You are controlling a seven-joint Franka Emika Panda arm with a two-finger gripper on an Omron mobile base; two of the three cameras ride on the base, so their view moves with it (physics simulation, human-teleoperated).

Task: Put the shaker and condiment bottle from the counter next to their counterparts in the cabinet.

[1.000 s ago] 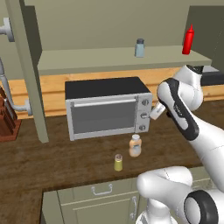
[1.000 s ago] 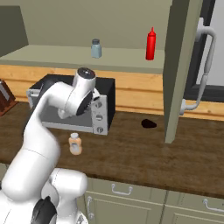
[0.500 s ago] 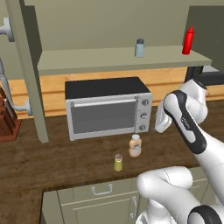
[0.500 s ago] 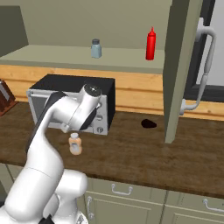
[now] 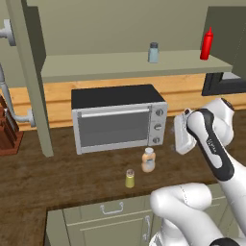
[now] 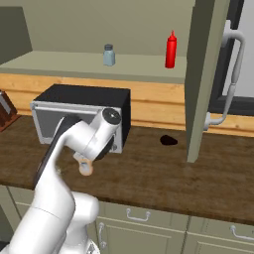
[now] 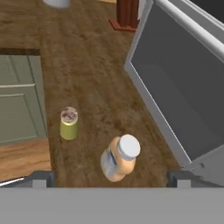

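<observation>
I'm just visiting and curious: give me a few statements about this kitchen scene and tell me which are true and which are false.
1. The condiment bottle stands on the counter. True.
2. The shaker is already on the cabinet shelf. False: it is on the counter beside the condiment bottle.
3. The fingers are clamped on the condiment bottle. False: they stand wide apart, holding nothing.
4. A red squeeze bottle and a pale blue shaker stand on the shelf. True.

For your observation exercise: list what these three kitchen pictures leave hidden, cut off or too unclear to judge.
- Shaker: in the right base view, behind the arm.
- Bottle: in the right base view, its top behind the arm; label unreadable in the hand view.
- Tool: body cut by the hand view's bottom edge.
- Dark blob on the counter: too small to identify.
- Knife block: cut by the left base view's edge.
</observation>
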